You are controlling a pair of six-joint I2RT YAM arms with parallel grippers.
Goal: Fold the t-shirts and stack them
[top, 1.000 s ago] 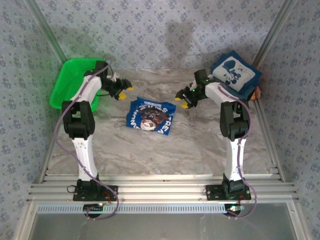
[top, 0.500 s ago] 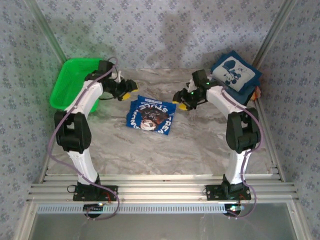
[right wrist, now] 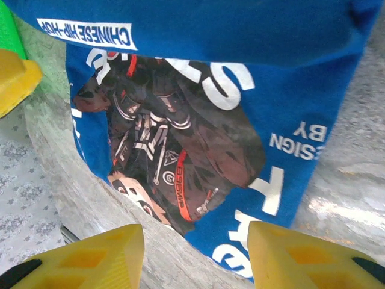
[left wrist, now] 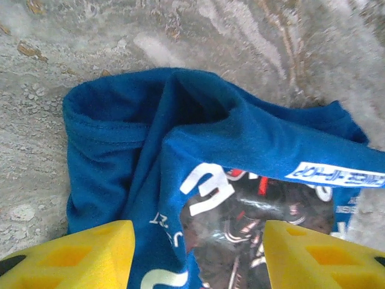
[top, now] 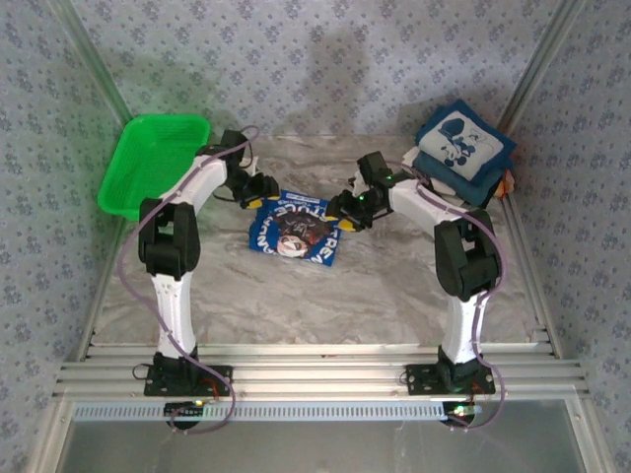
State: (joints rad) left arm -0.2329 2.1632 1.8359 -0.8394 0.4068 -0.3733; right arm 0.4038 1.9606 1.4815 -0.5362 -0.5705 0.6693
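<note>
Our left gripper (left wrist: 198, 256) hangs with jaws apart and empty over the far left corner of the blue tee (left wrist: 258, 141). Our right gripper (right wrist: 195, 259) is likewise released and empty at the tee's far right corner. The tee lies mid-table, folded small, print up. A stack (top: 463, 148) of folded tees, navy on top, sits at the far right corner. We judge this fold nearly done, with stacking left. A green basket (top: 148, 172) sits far left on the marbled table (top: 296, 296), with patterned walls (top: 325, 59) around.
</note>
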